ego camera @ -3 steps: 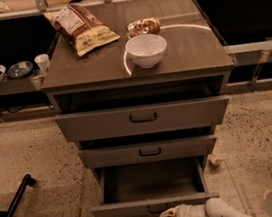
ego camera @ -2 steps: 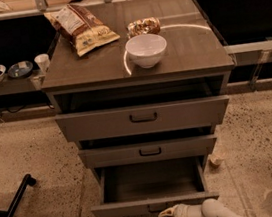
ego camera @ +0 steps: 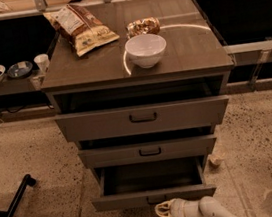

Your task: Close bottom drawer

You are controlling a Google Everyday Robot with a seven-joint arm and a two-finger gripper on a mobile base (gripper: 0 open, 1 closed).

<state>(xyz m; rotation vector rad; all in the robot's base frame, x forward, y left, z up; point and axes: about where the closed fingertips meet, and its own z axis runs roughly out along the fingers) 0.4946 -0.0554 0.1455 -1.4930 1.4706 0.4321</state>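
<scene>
The bottom drawer (ego camera: 124, 201) is pulled out, lowest of the three, under the front edge of the tabletop (ego camera: 193, 47). The gripper (ego camera: 164, 210) is low by the floor (ego camera: 36, 150), just in front of the drawer's handle (ego camera: 155, 199). Its fingers are closed. A white bowl (ego camera: 146, 49) stands near the front edge, a chip bag (ego camera: 80, 27) by the back left corner

Our fingers (ego camera: 163, 211) hang low over the speckled stone floor (ego camera: 260, 128). Left of them lies a black pole (ego camera: 13, 206), and far beyond them runs a long bench (ego camera: 256, 47) in warm, dim light.
</scene>
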